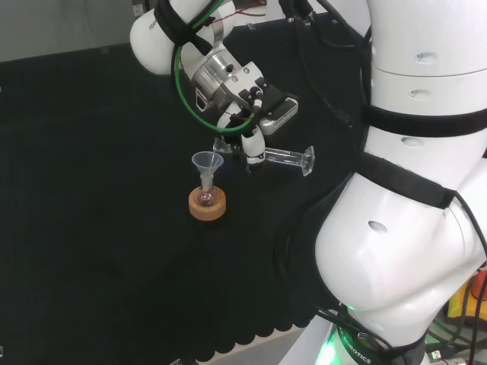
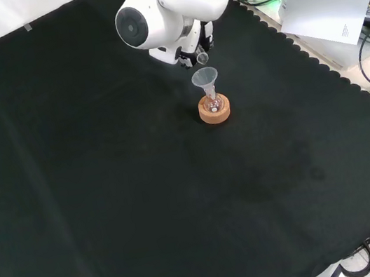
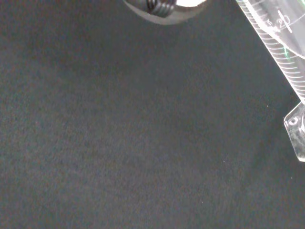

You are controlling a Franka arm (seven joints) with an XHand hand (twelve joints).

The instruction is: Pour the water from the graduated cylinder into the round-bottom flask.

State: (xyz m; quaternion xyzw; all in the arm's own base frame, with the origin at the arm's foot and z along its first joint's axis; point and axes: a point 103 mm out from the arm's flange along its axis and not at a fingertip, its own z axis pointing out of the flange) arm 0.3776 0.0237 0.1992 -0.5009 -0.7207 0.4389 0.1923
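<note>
While the cylinder (image 1: 285, 157) lies tipped nearly flat in the head view, its mouth end sits just above and beside the rim of the funnel (image 1: 207, 162), and its foot points away toward the arm's white links; I read that tilt as the pouring position, mouth lowered so water runs out into the funnel. I cannot make out any water in the clear tube or any stream, so I can't say how far the pour has got. My hand (image 1: 253, 144) has its fingers curled round the tube near the mouth end, which leaves the foot free and puts the lip close to the target. From the wrist camera I see the graduated wall and the foot (image 3: 296, 129) over bare cloth. The funnel stands upright in the neck of the flask (image 1: 205, 198), there to widen a narrow opening. The flask rests in a cork ring (image 1: 208, 206), needed because a round bottom won't stand alone. From the front camera the funnel (image 2: 205, 78) and ring (image 2: 213, 109) sit just below the hand (image 2: 199, 47), alone on the black cloth (image 2: 109, 194). Main risk as I judge it: the lip drifting past the funnel rim.
</note>
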